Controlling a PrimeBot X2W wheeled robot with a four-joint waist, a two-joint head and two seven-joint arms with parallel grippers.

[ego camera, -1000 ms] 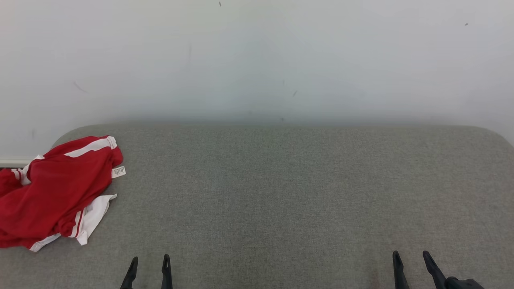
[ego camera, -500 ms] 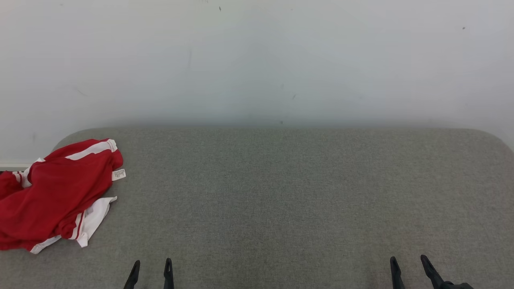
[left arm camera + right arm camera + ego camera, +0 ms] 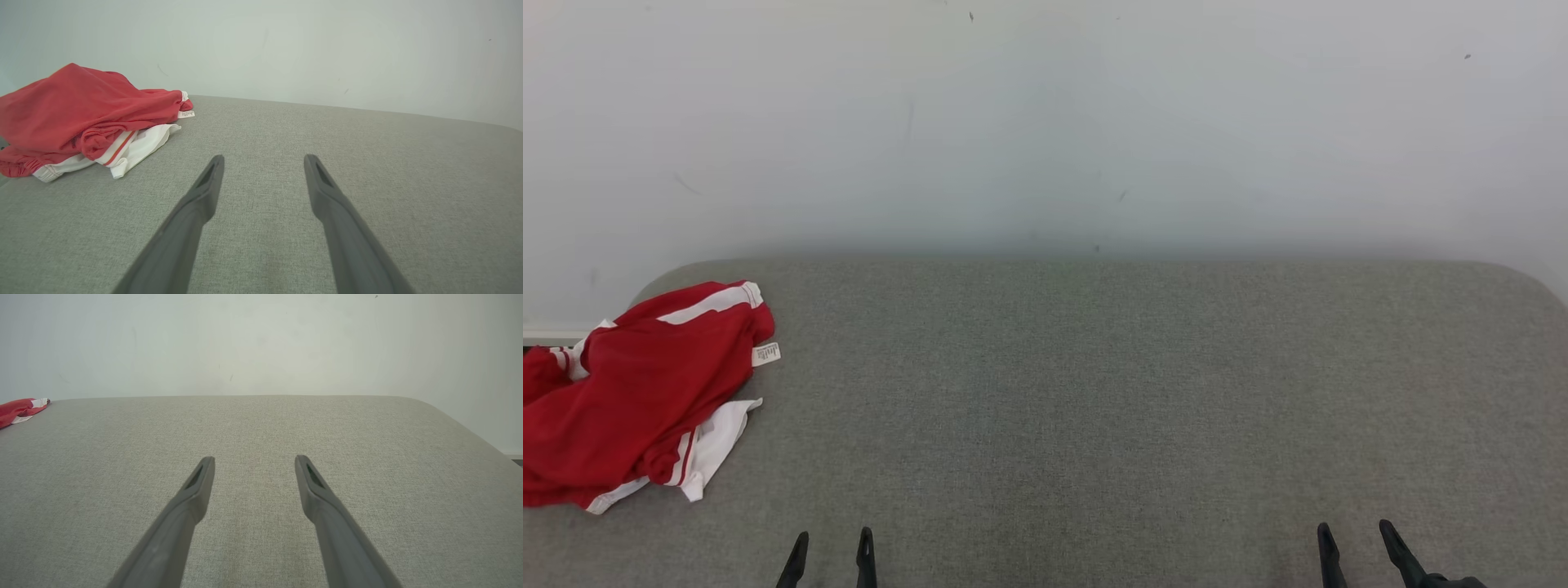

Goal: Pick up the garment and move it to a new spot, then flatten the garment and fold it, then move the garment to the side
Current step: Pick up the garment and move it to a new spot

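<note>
Ana: Hardly anything has moved since a second ago. The whole head view has slid down a touch, so the camera has tipped. The garment and both grippers keep their places on the cushion.

Ben: Where does the garment lie?

Ana: It lies crumpled in a red heap at the left end of the grey cushion, its far side close to the wall. Part of it runs off the head view's left edge. White stripes and a white hem poke out on its near side.

Ben: And the grippers?

Ana: The left gripper sits at the lower left with its fingers spread and nothing between them. It is over bare fabric, and the heap lies ahead and to its left, well apart. The right gripper sits at the lower right, also spread and empty, and much farther from the heap.

Ben: Why like that?

Ana: I judge it a ready pose before the first pick. The jaws are wide to take a bunch of cloth, and the broad bare middle is the likely new spot for flattening. The left arm has the shorter reach.

Ben: Any writing?

Ana: One small white care label sticks out at the heap's right edge and lies on the cushion. It carries dark print too small to read. I can make out no brand or logo.
</note>
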